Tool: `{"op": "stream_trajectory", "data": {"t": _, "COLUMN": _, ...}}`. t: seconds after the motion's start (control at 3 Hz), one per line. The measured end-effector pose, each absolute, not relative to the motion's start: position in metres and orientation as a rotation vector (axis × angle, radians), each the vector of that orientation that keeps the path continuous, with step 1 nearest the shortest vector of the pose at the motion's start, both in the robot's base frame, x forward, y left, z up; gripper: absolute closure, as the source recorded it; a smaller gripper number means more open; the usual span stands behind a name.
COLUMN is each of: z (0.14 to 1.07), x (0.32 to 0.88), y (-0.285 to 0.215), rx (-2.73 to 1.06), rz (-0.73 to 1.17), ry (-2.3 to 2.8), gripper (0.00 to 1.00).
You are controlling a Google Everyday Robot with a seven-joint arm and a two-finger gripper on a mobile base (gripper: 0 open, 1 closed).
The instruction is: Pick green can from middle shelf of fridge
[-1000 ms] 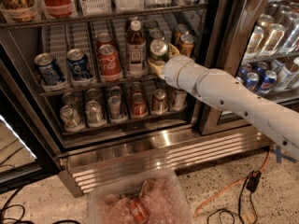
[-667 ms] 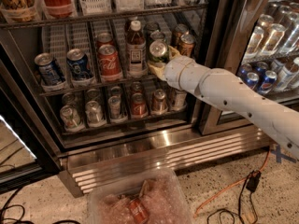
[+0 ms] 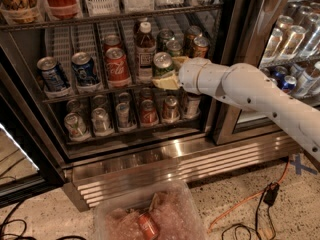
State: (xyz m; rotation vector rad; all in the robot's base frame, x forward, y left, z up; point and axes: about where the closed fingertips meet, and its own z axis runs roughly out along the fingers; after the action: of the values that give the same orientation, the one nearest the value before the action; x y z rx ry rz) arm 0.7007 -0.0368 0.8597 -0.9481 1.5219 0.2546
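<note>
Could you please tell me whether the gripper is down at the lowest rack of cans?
No, the gripper is at the green can on the middle shelf, above the lowest rack.

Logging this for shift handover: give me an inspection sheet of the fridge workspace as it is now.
Surface: middle shelf, white lane trays, cans upright.
Job's things: green can at its lane's front, similar cans behind; fridge, steel base below.
Clutter: red cola can, blue cans, bottle on that shelf; clear bin on floor.
Grippers: pincer at the green can, at the middle shelf's front.
Cables: orange cable, black plug on floor.
Surroundings: second cooler at right, stocked.
</note>
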Motion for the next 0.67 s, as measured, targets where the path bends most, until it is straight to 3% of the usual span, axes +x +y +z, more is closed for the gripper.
{"op": "stream_trajectory", "data": {"t": 0.67, "z": 0.855, "x": 0.6856, "y": -0.0311, "rx": -1.087, "rz": 0.38, "ry": 1.534, "gripper": 1.0}}
